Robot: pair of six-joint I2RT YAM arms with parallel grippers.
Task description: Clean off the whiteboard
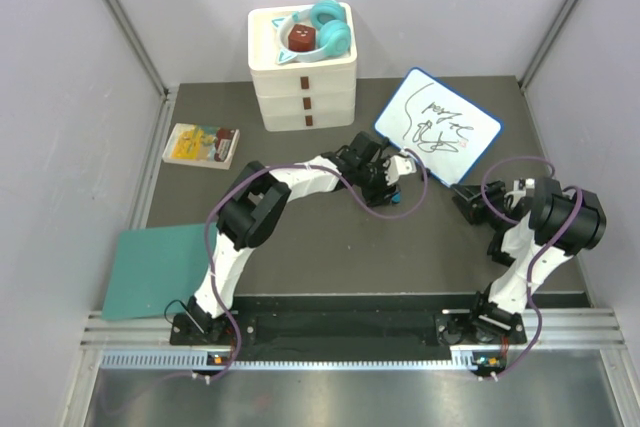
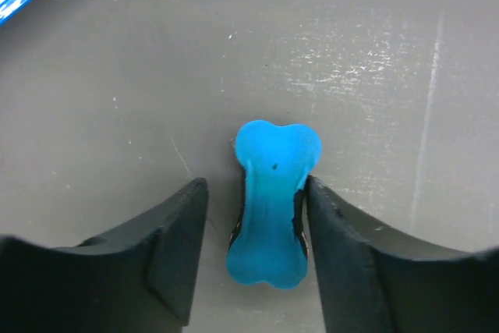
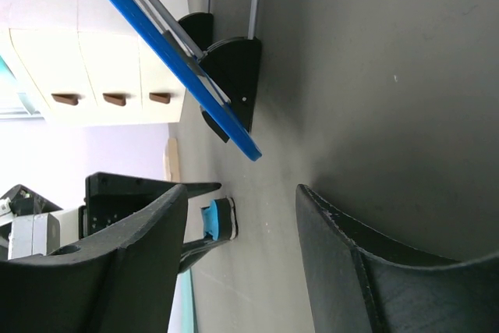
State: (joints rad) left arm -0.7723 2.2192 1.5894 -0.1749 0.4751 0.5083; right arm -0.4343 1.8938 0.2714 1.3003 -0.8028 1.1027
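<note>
Small white whiteboard point(image 1: 440, 125) w/ blue rim, scribbled in black, stands tilted on its feet at 1 o'clock on the dark grey counter point(image 1: 330, 257). Blue bone-shaped eraser point(image 2: 269, 216) lies flat at board's 7 o'clock. L gripper point(image 2: 256, 185) straddles it, jaws spread: one touching, other w/ a gap, lined up to pinch its waist. R gripper point(image 3: 242, 189) at board's 5 o'clock, jaws spread, empty, prob. to steady it.

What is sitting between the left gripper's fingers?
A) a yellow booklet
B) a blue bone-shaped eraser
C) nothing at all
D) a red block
B: the left wrist view shows the blue bone-shaped eraser lying on the table between the two black fingers of the left gripper.
</note>
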